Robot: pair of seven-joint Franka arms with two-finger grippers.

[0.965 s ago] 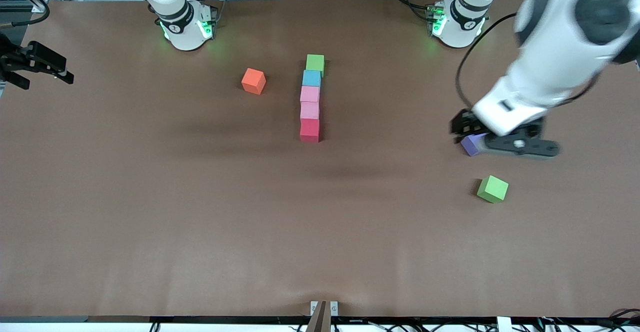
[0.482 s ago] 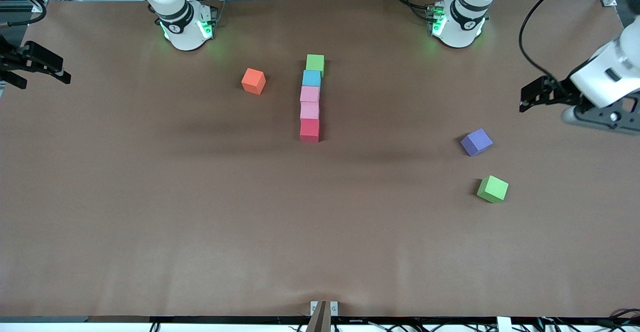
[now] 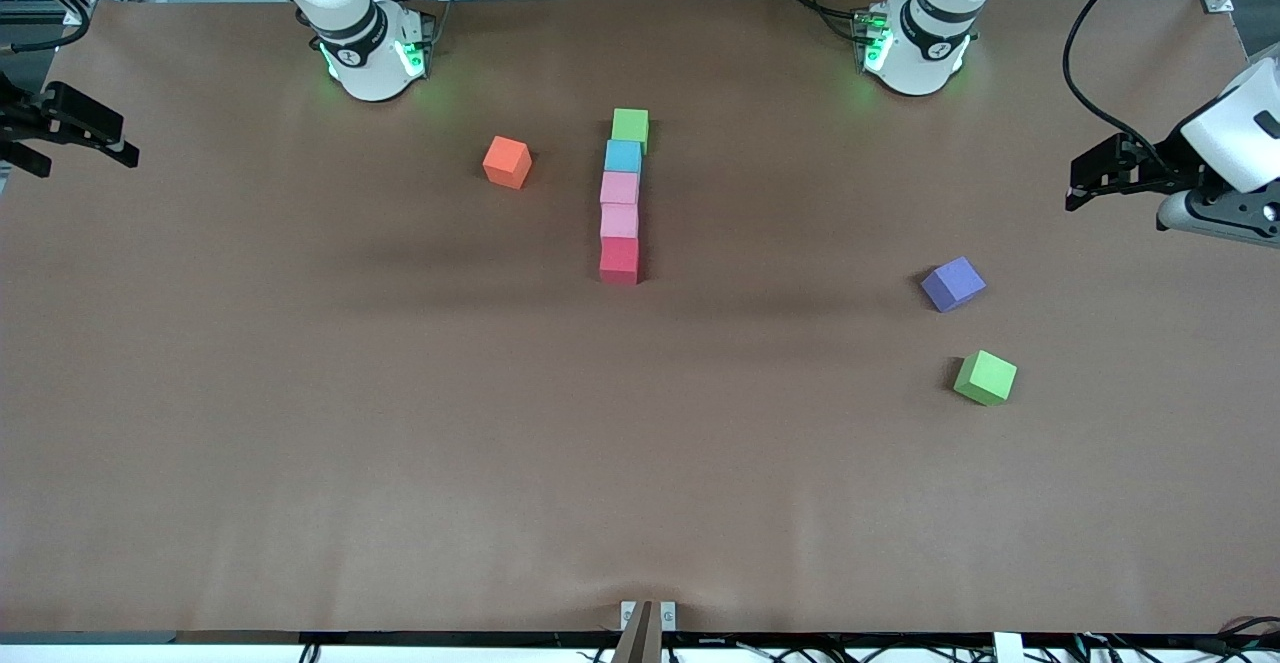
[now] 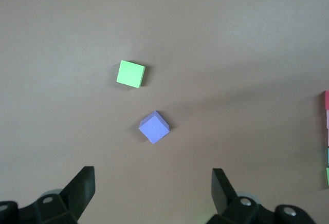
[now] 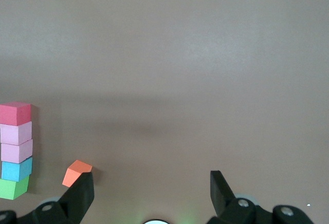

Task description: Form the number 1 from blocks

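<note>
Five foam blocks stand in one straight column near the middle of the brown worktop (image 3: 300, 443), its long axis running from the robots' bases toward the front camera. Farthest from that camera sits the green block (image 3: 630, 127), set slightly toward the left arm's end, then the light blue block (image 3: 623, 156), two pink blocks (image 3: 619, 203), and the red block (image 3: 619, 260) nearest the camera, each touching the next. An orange block (image 3: 507, 162) lies apart toward the right arm's end, turned askew. A purple block (image 3: 953, 283) and a second green block (image 3: 985, 377) lie toward the left arm's end, both rotated. The left pincer (image 3: 1085, 180) hangs spread and empty above that end; the right pincer (image 3: 125, 153) hangs spread and empty over the worktop's edge at the right arm's end. No writing shows on any block.
</note>
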